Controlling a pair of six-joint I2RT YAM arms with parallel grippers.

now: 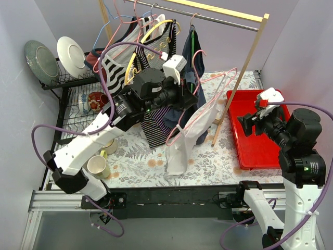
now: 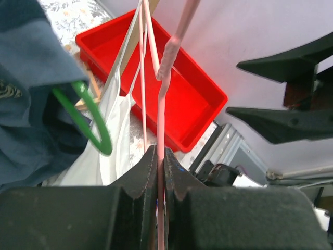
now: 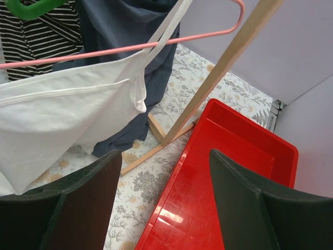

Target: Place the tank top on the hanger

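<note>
Left gripper point(image 2: 160, 159) clamps the pink hanger point(image 2: 161, 120), tank top point(image 1: 179, 148) hanging from it; right gripper point(image 3: 164, 159) gapes above red tray point(image 3: 250, 156)

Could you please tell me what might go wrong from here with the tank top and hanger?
1. The tank top appears to hang from the hanger by both straps; a tilt could let it slide off.
2. The left tool pinches only the thin wire, so the hanger might twist in its grip.
3. The hanger's end sits near the wooden rack post and could snag; the right tool is open, holding nothing.
</note>
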